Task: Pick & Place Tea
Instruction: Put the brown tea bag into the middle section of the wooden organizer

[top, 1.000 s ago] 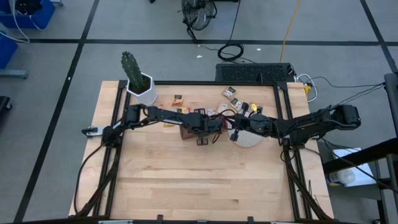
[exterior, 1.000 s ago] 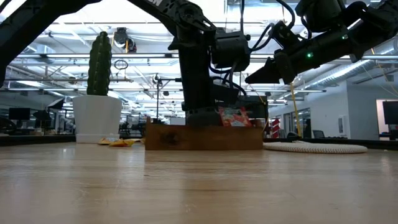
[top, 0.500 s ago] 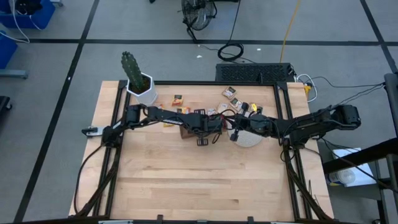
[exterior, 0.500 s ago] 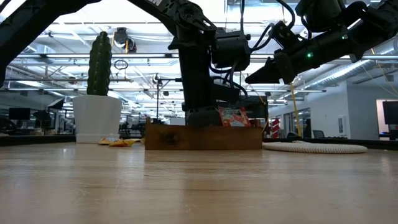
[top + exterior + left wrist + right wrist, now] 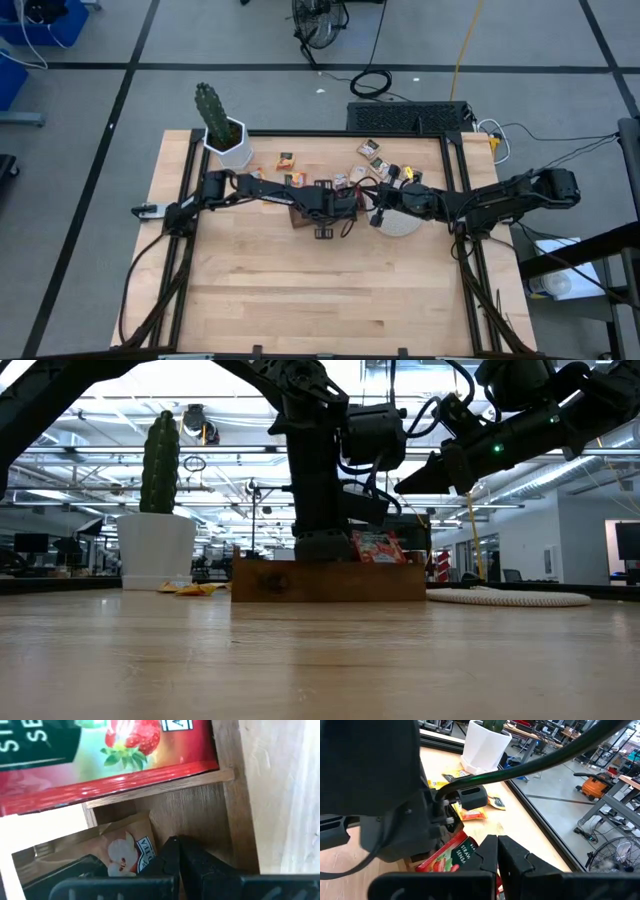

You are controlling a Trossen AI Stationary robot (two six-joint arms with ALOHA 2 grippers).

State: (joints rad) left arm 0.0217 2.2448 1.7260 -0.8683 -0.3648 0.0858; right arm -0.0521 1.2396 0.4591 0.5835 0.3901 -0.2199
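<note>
Your left claw (image 5: 176, 851), pinched shut with no sachet in it, has shifted slightly sideways and still sits low in the wooden tray (image 5: 328, 580) near the table's far edge, where the red tea sachet (image 5: 120, 755) and the tan tea sachet (image 5: 125, 851) lie released; the right claw (image 5: 400, 488) hovers shut and empty beside it.

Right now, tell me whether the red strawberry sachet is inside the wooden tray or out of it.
Inside. The left wrist view shows the red strawberry sachet lying in a compartment of the wooden tray, behind a divider.
</note>
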